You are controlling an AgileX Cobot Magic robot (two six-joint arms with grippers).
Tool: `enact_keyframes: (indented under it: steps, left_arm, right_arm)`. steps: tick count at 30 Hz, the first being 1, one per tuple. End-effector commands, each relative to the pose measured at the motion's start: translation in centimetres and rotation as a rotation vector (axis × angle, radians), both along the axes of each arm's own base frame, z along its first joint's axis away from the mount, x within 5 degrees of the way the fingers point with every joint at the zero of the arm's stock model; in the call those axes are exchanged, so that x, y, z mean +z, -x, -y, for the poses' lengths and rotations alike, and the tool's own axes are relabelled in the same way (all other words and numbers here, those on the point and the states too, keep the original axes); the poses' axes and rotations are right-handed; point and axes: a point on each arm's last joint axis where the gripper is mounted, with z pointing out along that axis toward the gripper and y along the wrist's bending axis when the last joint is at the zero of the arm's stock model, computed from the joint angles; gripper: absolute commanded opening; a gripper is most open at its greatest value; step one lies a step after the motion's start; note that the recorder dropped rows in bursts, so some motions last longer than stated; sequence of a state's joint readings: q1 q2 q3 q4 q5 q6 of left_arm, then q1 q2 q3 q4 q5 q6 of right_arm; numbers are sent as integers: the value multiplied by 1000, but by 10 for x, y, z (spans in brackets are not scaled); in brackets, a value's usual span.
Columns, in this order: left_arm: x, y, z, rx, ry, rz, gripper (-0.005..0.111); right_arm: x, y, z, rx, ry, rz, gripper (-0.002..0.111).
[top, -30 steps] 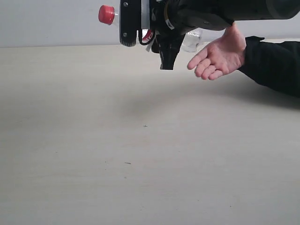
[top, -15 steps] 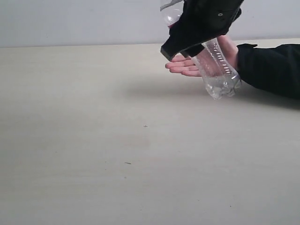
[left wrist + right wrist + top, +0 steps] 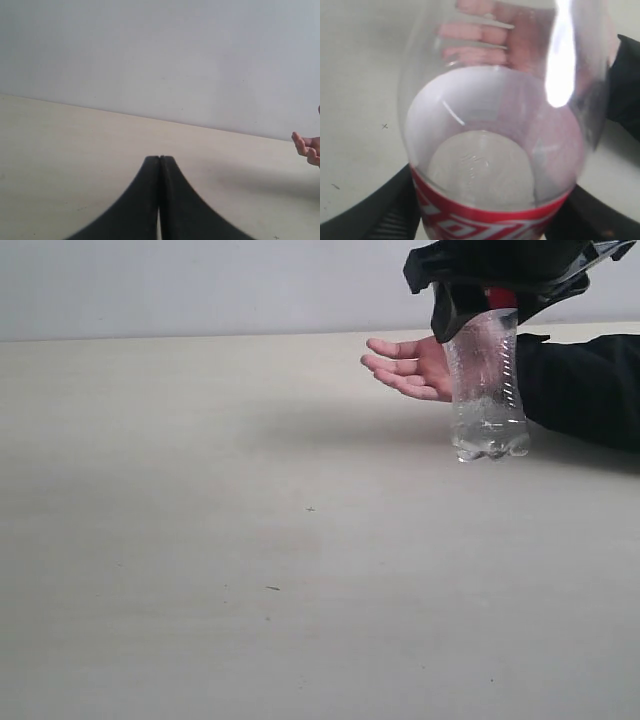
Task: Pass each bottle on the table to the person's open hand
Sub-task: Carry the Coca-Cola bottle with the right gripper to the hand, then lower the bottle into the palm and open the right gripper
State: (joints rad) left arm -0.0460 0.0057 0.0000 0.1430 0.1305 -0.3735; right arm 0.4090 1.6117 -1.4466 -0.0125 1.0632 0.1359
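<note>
My right gripper (image 3: 490, 302) is shut on the clear bottle with the red label (image 3: 487, 390), which hangs upright, base down, just above the table (image 3: 250, 540) at the far right. The person's open hand (image 3: 412, 365) lies palm up right behind and left of the bottle, joined to a black sleeve (image 3: 580, 385). In the right wrist view the bottle (image 3: 495, 150) fills the picture, its red label between the black fingers (image 3: 395, 210), and the hand (image 3: 500, 35) shows through the clear plastic. My left gripper (image 3: 159, 165) is shut and empty over bare table. No other bottles are in view.
A pale wall (image 3: 200, 285) rises behind the table's far edge. In the left wrist view the person's fingertips (image 3: 306, 147) show at the picture's edge. A few tiny dark specks (image 3: 272, 588) mark the table.
The right gripper has swung the bottle from lying sideways to hanging upright and carried it right, close in front of the hand. The hand has stayed palm up and shifted slightly left.
</note>
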Motion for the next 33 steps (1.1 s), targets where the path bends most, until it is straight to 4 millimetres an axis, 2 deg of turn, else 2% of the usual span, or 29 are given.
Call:
enact_keyframes:
  steps: [1,6,15,22,28,33]
  left_arm:
    - [1,0,0,-4,-4,10,0]
    - [1,0,0,-4,-4,10,0]
    - [1,0,0,-4,-4,10,0]
    - [1,0,0,-4,-4,10,0]
    - [1,0,0,-4,-4,10,0]
    - [1,0,0,-4,-4,10,0]
  right_arm:
    - [-12,-28,18,-20,-33,-26,0]
    - [-22,-58,21,-4,-76,-81,0]
    - [-36,-105,8,9,-64,-106,0]
    - [-51,-128,7,2,-64,-128,0]
    - [-61,-140,23,-64,-41,-112,0]
    - [-62,-145,27,-79,-51,-84,0]
